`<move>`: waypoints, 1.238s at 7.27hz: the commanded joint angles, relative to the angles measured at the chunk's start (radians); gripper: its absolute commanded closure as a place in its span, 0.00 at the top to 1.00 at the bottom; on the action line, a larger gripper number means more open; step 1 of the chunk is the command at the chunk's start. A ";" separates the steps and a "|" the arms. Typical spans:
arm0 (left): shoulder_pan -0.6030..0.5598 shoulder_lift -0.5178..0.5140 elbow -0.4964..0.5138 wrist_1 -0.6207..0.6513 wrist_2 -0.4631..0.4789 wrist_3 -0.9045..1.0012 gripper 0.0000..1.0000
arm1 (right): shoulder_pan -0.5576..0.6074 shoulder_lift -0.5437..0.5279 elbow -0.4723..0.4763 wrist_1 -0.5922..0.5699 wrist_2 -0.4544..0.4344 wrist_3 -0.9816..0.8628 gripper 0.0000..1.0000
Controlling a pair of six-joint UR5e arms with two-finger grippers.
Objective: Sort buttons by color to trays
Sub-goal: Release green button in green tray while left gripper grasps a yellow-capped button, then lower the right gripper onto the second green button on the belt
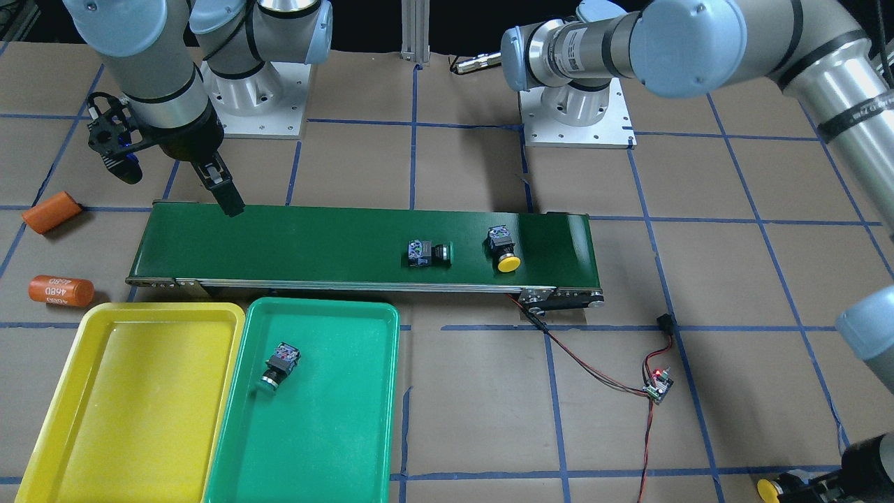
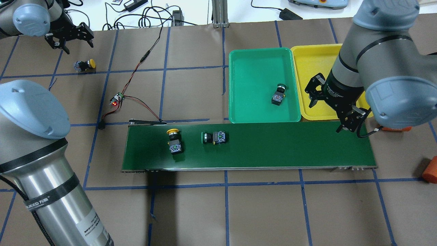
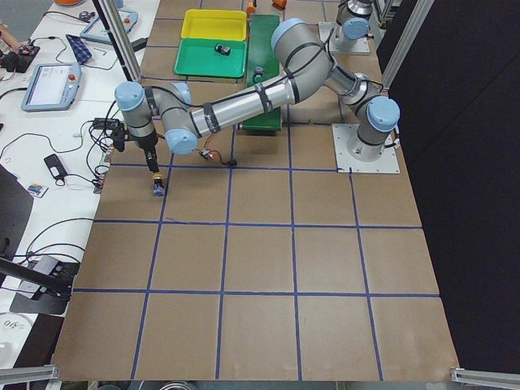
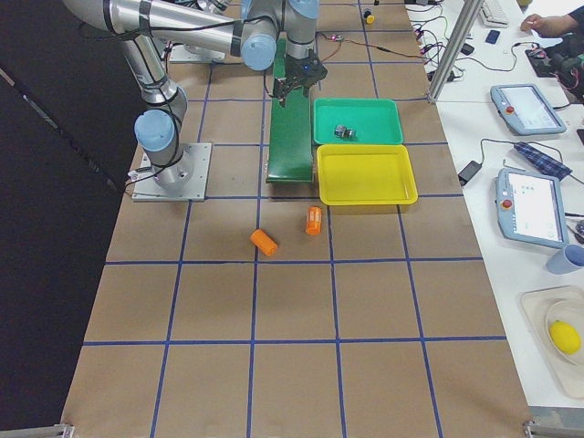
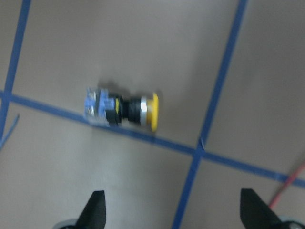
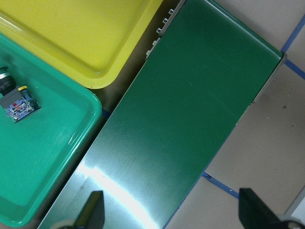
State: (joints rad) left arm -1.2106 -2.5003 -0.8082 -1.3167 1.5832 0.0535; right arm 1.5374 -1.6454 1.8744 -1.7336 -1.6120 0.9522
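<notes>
Yellow button (image 5: pixel 121 110) blurred near wide-spread left tool (image 5: pixel 171 210); right tool (image 6: pixel 169 210) also spread above belt (image 6: pixel 190 109)

Yellow tray (image 1: pixel 140 391), green tray (image 1: pixel 328 412), dark-green belt (image 1: pixel 314 244), yellow-capped button (image 1: pixel 504 250), orange cylinders (image 1: pixel 61 290), brown table (image 1: pixel 475 161) gridded in blue

A broad worktop (image 2: pixel 259 212) covered in brown paper fills the room's middle, ruled into large squares by blue tape lines (image 2: pixel 226 184). In the overhead view a white bench (image 4: pixel 516 274) runs along the 12 o'clock edge, strewn with black cables (image 2: pixel 150 15), and a ribbed aluminium post (image 2: pixel 218 13) rises there. From the right-end camera that bench lies at 3 o'clock and carries grey tablet-like pendants (image 4: pixel 529 208) and a pale-blue cup (image 4: pixel 566 260). At 9 o'clock a black expanse (image 4: pixel 46 228) borders the paper, perhaps a curtain. The light is even, with soft shadows.
</notes>
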 commanded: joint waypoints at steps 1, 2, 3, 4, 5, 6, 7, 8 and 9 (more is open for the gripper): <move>0.003 -0.121 0.124 -0.030 0.024 0.005 1.00 | 0.001 0.002 0.002 -0.003 0.013 0.003 1.00; 0.005 -0.132 0.127 -0.033 0.061 0.023 1.00 | 0.001 0.003 0.003 -0.003 0.033 0.005 1.00; 0.016 -0.143 0.132 -0.035 0.079 0.072 1.00 | 0.001 0.003 0.003 -0.007 0.033 0.007 1.00; 0.017 -0.143 0.136 -0.092 0.072 0.072 1.00 | 0.001 0.003 0.003 -0.020 0.037 0.008 1.00; 0.016 -0.141 0.139 -0.119 0.069 0.071 1.00 | 0.006 0.001 0.017 -0.050 0.091 0.013 1.00; 0.019 -0.143 0.139 -0.119 0.046 0.069 1.00 | 0.009 -0.001 0.029 -0.099 0.174 0.016 1.00; 0.019 -0.143 0.139 -0.119 0.026 0.069 1.00 | 0.007 -0.001 0.028 -0.101 0.161 0.020 1.00; 0.022 -0.144 0.135 -0.124 0.029 0.071 1.00 | 0.007 0.002 0.016 -0.115 0.168 0.022 1.00; 0.022 -0.147 0.136 -0.124 0.032 0.072 1.00 | 0.007 0.006 0.026 -0.115 0.178 0.016 1.00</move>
State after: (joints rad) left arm -1.1899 -2.6447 -0.6714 -1.4383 1.6155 0.1242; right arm 1.5447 -1.6431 1.8965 -1.8409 -1.4463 0.9712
